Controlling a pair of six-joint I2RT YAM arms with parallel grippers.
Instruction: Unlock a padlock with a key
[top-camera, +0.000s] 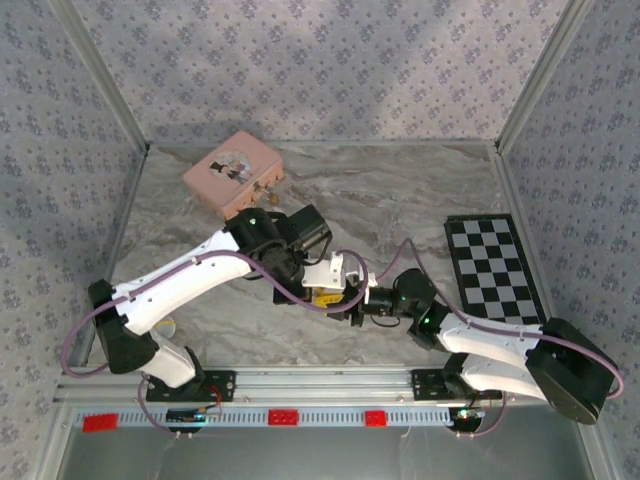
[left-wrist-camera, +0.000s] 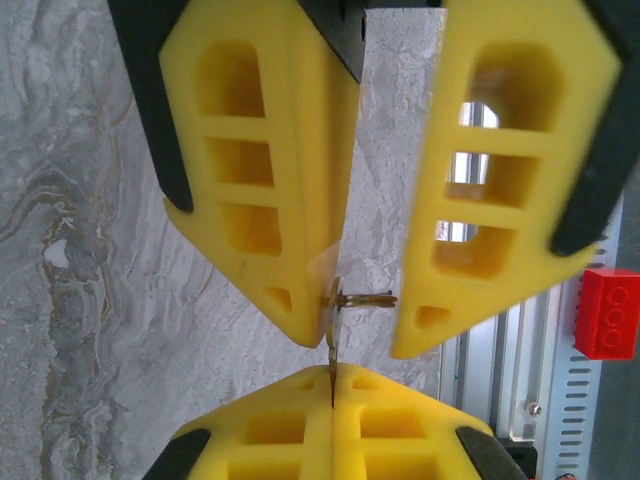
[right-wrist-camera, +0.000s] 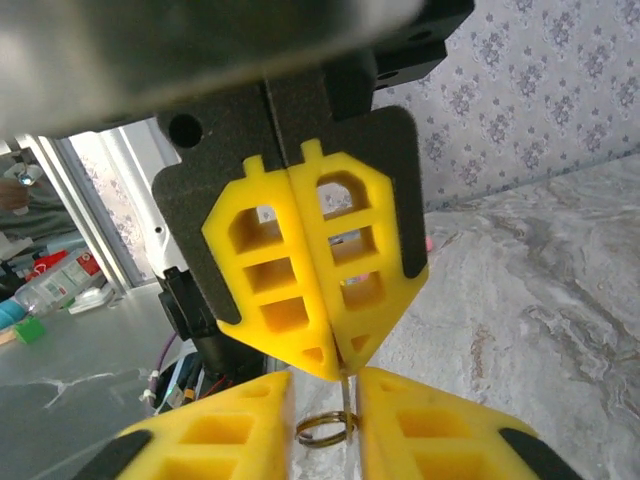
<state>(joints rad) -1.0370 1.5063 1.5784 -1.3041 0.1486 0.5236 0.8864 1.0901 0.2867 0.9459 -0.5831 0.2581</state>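
Observation:
My left gripper is shut on a thin brass key at mid-table, the metal standing edge-on out of its closed yellow fingertips. A key ring hangs on that key. My right gripper meets it tip to tip, its two fingers touching opposite sides of the ring. In the right wrist view the left gripper comes down from above with the key in it. A tiny brass padlock sits at the near side of the pink box, well behind both grippers.
A black-and-white checkerboard lies at the right of the marble table. Red bricks sit on the front rail, one of them in the left wrist view. Aluminium posts and patterned walls close the sides and back.

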